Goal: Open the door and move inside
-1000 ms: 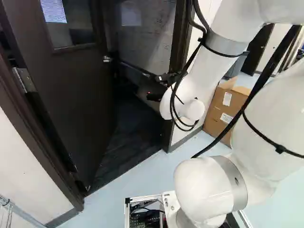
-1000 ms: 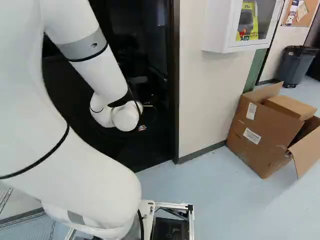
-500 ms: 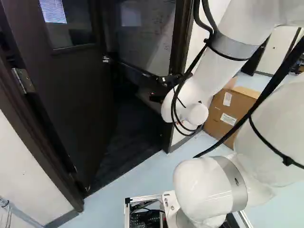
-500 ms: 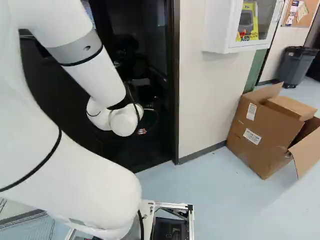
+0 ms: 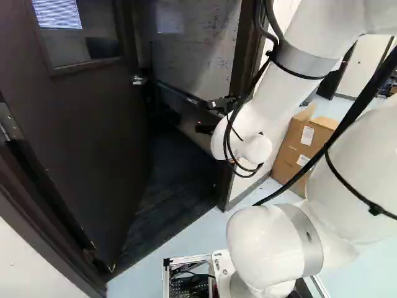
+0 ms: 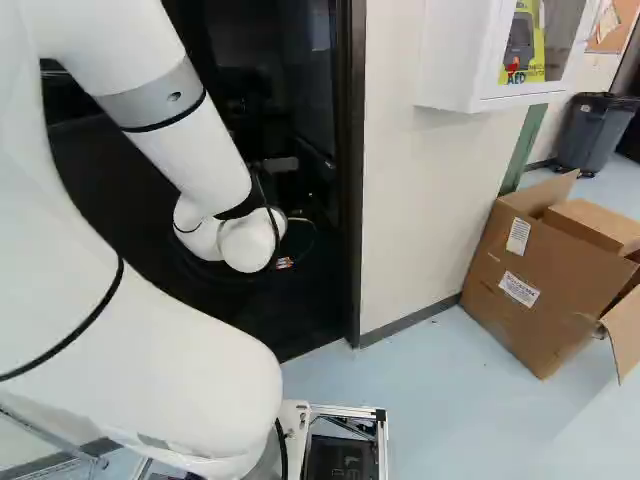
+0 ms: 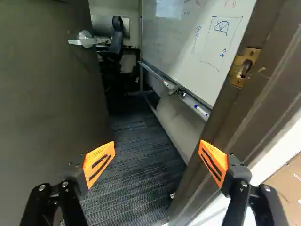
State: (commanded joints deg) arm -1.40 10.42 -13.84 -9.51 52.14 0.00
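Note:
In the left base view the dark door (image 5: 93, 143) stands swung inward, its lever handle (image 5: 138, 80) on the far edge. My gripper (image 5: 205, 128) reaches into the doorway there, partly hidden behind the white wrist. Seen from the wrist, the gripper (image 7: 156, 159) is open, its orange-padded fingers wide apart with nothing between them. The door's face (image 7: 42, 108) is beside one finger, with the silver handle (image 7: 84, 40) farther ahead. Beside the other finger stands the door frame (image 7: 221, 127), bearing a brass strike plate (image 7: 243, 68). Whether either finger touches anything, I cannot tell.
Past the doorway lie dark carpet (image 7: 136, 165), a whiteboard (image 7: 197, 42) on a stand and a chair (image 7: 116, 40). Outside, a wall (image 6: 420, 200) carries a white cabinet (image 6: 490, 60). Cardboard boxes (image 6: 540, 280) and a grey bin (image 6: 595, 130) stand farther right.
The base has moved closer to the doorway, turning slightly left; the frame and boxes have shifted in the base views. Earlier, the arm shifted a little against its lowest joint.

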